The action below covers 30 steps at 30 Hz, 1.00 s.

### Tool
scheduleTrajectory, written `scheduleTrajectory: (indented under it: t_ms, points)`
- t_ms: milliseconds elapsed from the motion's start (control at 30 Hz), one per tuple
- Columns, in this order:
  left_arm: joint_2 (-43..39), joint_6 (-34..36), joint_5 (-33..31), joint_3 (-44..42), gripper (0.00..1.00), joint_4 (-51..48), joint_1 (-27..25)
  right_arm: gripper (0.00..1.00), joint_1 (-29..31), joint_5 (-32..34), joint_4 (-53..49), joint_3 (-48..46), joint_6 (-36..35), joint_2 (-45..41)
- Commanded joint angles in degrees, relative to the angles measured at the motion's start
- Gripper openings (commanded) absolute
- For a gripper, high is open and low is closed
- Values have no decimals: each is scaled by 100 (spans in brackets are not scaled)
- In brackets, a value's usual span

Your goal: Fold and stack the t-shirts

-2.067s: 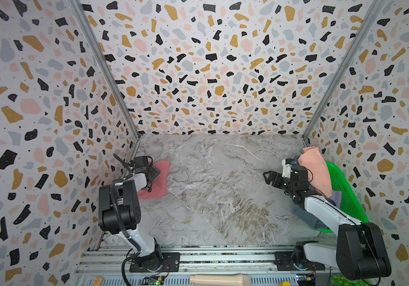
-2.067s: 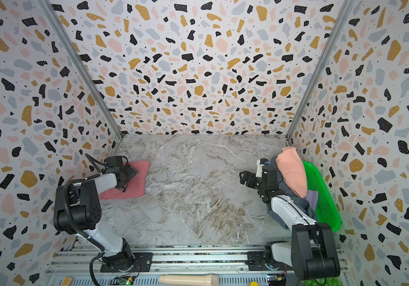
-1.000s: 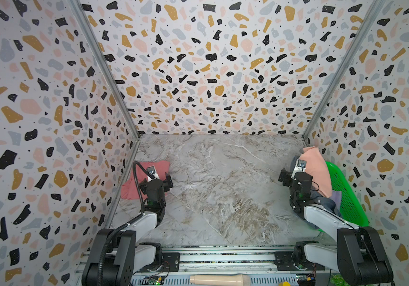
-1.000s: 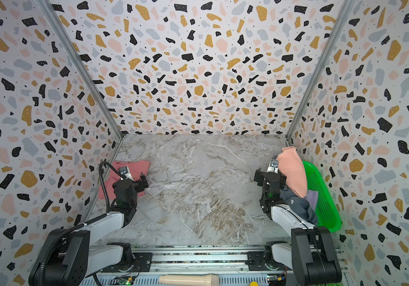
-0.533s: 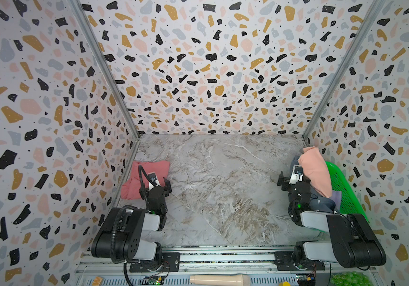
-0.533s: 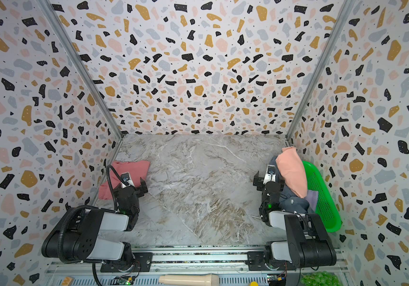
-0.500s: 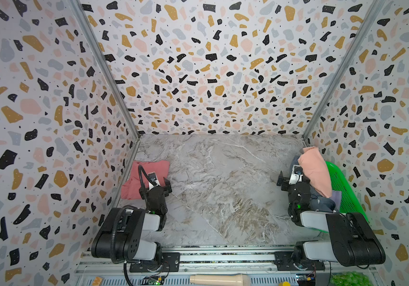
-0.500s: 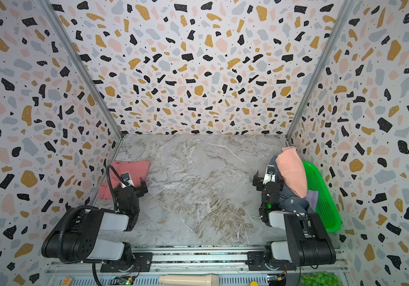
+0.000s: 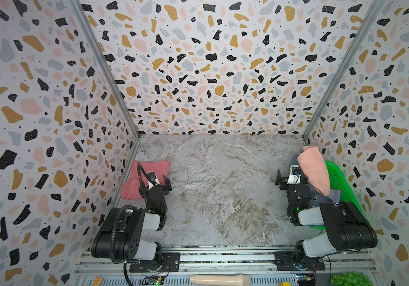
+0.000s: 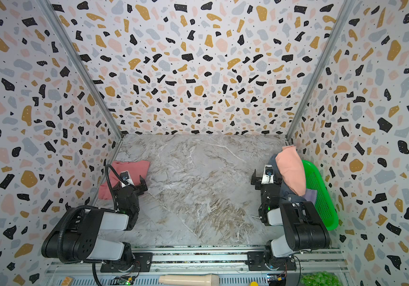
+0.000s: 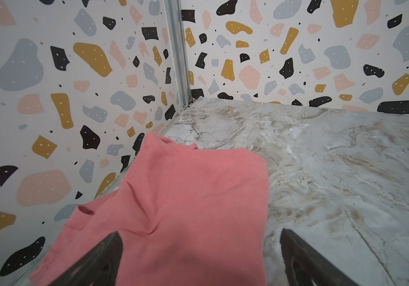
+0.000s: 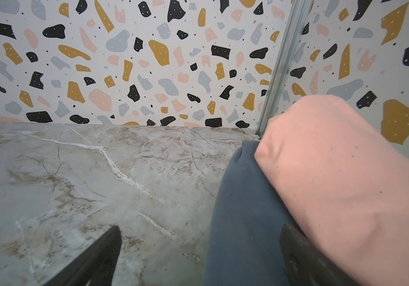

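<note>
A dusty rose-red t-shirt (image 9: 146, 168) (image 10: 129, 166) lies folded against the left wall; the left wrist view shows it (image 11: 186, 198) with a few creases. My left gripper (image 9: 155, 180) (image 10: 134, 182) (image 11: 199, 232) hovers open over its near edge, holding nothing. On the right, a peach t-shirt (image 9: 313, 168) (image 10: 291, 168) (image 12: 334, 173) lies on a slate blue-grey one (image 12: 243, 198), both spilling out of the green basket (image 9: 339, 183) (image 10: 319, 193). A bit of lavender cloth (image 9: 335, 195) shows beneath. My right gripper (image 9: 291, 177) (image 10: 267, 178) (image 12: 201, 227) stands open beside that pile, one finger by the blue-grey cloth.
Terrazzo-patterned walls close in the marble table (image 9: 223, 185) on three sides. Both arms sit folded back near the metal rail (image 9: 223, 257) at the front. A beige cylinder (image 9: 219, 279) and a green bumpy object (image 9: 349, 278) lie below the rail.
Both arms have drawn back toward the front rail and folded up. The left gripper has come off the rose-red shirt's top to its near edge. Little has moved in the last half second.
</note>
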Motion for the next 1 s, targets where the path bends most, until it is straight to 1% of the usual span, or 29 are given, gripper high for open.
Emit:
scheduleTrajectory:
  t_ms: [0, 967]
  points:
    - [-48, 77, -65, 44, 100, 393, -19, 99, 16, -225, -227, -113, 155, 39]
    - [26, 116, -10, 80, 100, 407, -19, 99, 21, -203, -289, -65, 163, 71]
